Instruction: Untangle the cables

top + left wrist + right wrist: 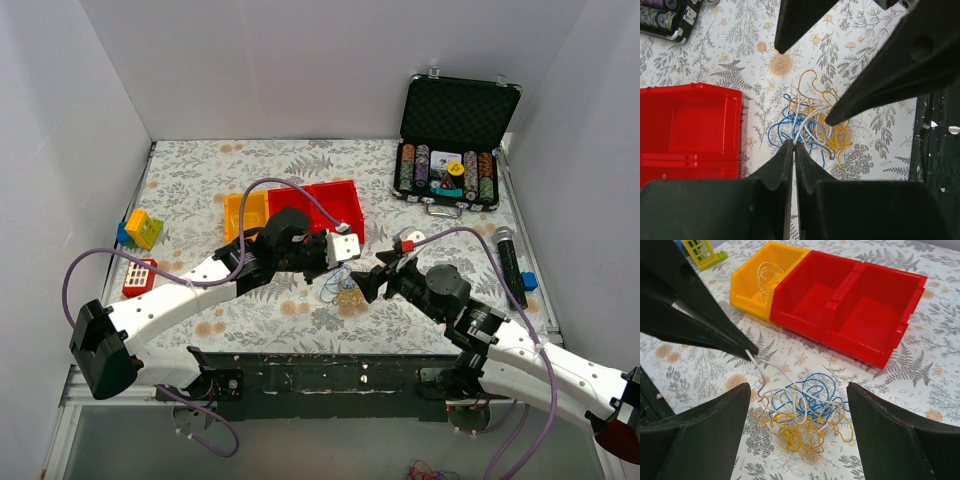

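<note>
the left gripper (793,146) at 6 o'clock has its two fingers pressed together on a white wire from the cables (807,125) in the middle. the right gripper (805,86) spreads wide at 1 o'clock. a red bin (690,125) sits at 9 o'clock.

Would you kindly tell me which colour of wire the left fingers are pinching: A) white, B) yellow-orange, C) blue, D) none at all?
A: in the right wrist view a white wire rises from the cables into the tips of the shut left fingers.
</note>
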